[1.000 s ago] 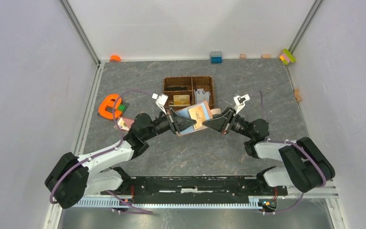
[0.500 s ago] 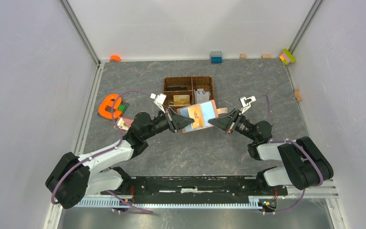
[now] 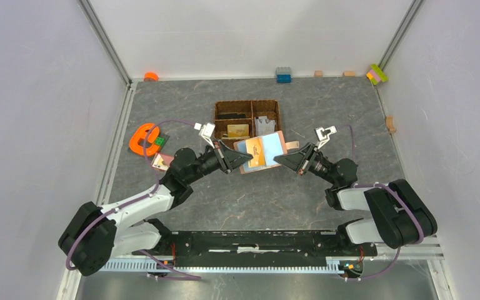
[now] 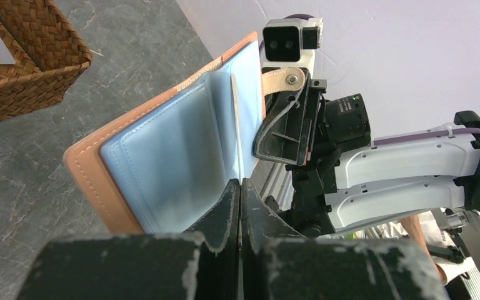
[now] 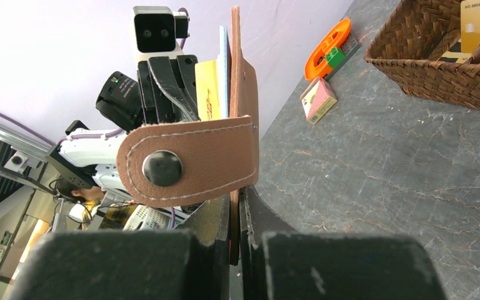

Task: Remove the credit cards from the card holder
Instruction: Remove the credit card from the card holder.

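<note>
While the card holder (image 3: 271,144) is clamped between left gripper (image 3: 249,160) and right gripper (image 3: 277,160), its gold-tan card (image 3: 257,157) is seen leftward.

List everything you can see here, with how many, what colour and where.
card holder: one, salmon-pink, held open above the table between both grippers
credit card: one visible, orange-yellow, inside the holder
basket: one, brown woven, behind the holder, a gold card in it
orange ring: one, left side, green block against it
small box: one, pinkish, near the orange ring
small blocks: several, mixed colours, along the back wall
left gripper: one, black, shut on the holder
right gripper: one, black, shut on the holder
</note>
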`<state>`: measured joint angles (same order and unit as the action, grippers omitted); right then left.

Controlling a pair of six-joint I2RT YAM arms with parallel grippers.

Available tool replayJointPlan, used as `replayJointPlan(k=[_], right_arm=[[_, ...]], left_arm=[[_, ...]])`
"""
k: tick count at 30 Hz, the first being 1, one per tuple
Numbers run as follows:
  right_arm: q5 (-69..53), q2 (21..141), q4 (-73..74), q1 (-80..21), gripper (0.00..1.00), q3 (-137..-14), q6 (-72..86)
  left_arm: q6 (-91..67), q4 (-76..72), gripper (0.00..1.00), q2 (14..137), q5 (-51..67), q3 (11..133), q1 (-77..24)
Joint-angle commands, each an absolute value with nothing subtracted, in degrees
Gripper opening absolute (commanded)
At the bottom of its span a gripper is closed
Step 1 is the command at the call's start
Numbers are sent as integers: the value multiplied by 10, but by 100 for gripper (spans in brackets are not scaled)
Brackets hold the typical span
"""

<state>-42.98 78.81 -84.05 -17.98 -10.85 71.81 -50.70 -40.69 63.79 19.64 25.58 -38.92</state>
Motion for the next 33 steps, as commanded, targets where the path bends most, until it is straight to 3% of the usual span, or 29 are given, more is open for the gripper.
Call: replayJointPlan(k=[1, 8, 11, 17, 19, 24, 33], right_arm=[[-436, 788, -993, -180, 1, -108, 727], [-448, 793, -991, -198, 1, -122, 724], [-450, 795, -991, -198, 1, -123, 724], [-451, 799, -996, -200, 1, -125, 728], [-453, 800, -999, -202, 1, -127, 728], [-451, 798, -997, -202, 1, -125, 727], [-417, 749, -873, -164, 2, -97, 663]], left_arm=[[-521, -443, 2, 656, 207, 269, -386], [-535, -459, 4, 683, 227, 278, -386], [-535, -458, 15, 682, 226, 277, -386], [-543, -466, 27, 693, 236, 280, -386], [-546, -469, 24, 699, 242, 282, -386], [-546, -458, 2, 698, 233, 282, -385], [-476, -320, 2, 591, 97, 269, -385]])
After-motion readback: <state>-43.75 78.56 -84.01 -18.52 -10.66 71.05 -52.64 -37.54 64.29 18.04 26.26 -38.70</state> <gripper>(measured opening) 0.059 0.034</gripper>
